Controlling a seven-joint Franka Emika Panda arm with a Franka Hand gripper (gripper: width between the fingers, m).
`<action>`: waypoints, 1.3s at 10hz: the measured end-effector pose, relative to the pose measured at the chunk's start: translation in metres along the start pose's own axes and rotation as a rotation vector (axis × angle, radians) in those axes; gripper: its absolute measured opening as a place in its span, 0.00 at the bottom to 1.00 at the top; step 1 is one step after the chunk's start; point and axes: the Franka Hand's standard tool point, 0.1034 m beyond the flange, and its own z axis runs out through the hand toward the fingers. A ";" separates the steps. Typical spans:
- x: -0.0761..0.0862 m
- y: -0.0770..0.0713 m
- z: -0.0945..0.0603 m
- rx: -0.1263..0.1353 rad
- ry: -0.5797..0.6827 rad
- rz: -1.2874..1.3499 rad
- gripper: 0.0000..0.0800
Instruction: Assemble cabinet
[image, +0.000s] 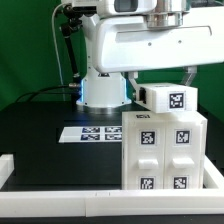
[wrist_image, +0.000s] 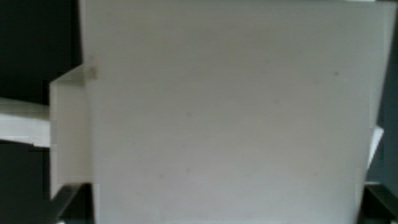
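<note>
The arm (image: 140, 45) bends forward, pincer (image: 160, 82) pointing down, fingers (image: 190, 72) well apart.

The cabinet (image: 163, 150) beneath the claw (image: 161, 82) is showing plain white, its faces carrying black-and-white square tags. The bench (image: 35, 140) is lying black around it. Off to one side of the claw, the marker board (image: 88, 132) is showing white with black tags. The arm base (image: 100, 95) is glowing pale blue, and the backdrop (image: 25, 40) is showing green.
</note>
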 end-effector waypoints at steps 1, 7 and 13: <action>0.001 -0.003 0.001 0.001 0.010 0.076 0.70; 0.006 -0.009 0.002 0.031 0.052 0.405 0.70; 0.006 -0.019 0.003 0.064 0.044 0.818 0.70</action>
